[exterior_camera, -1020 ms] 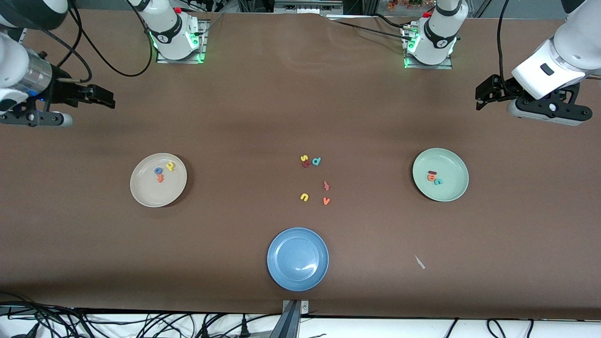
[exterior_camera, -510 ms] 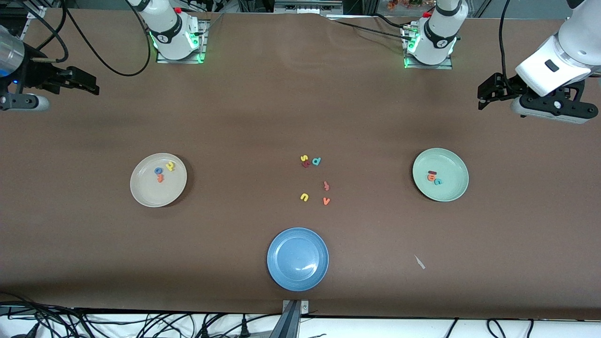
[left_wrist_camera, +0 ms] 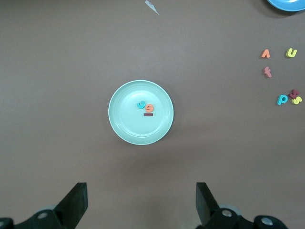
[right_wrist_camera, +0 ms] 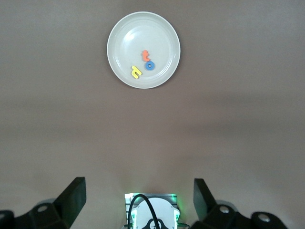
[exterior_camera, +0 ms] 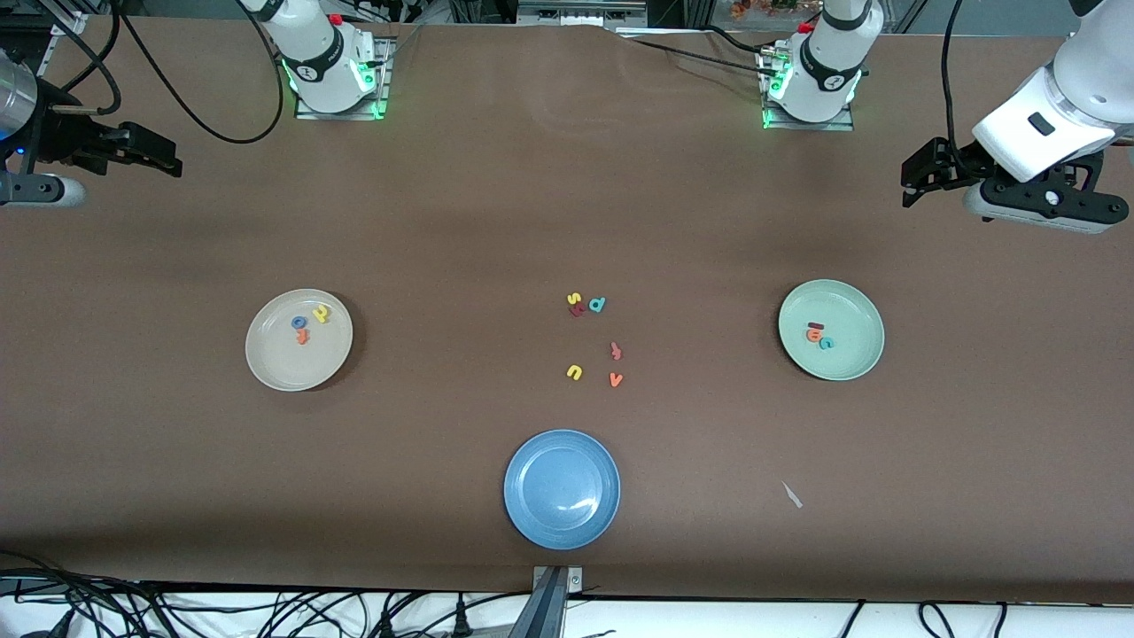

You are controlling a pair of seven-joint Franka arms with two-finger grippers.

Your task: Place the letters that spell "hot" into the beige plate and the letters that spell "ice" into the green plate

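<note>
The h, o, t lie in the beige plate and the i, c, e in the green plate, so sorting seems done. Both arms wait. The left gripper is spread, high over bare table beside the green plate; the right gripper is spread too, well apart from the beige plate. Best is to keep clear of the plates. No brand is readable, only the loose letters.

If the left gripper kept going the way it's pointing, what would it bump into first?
Probably the bare table. The open left gripper hangs over the left arm's end of the table, empty, aimed down. In its wrist view the green plate lies a little ahead of the fingers, so it might land there instead; depth is unclear.
</note>
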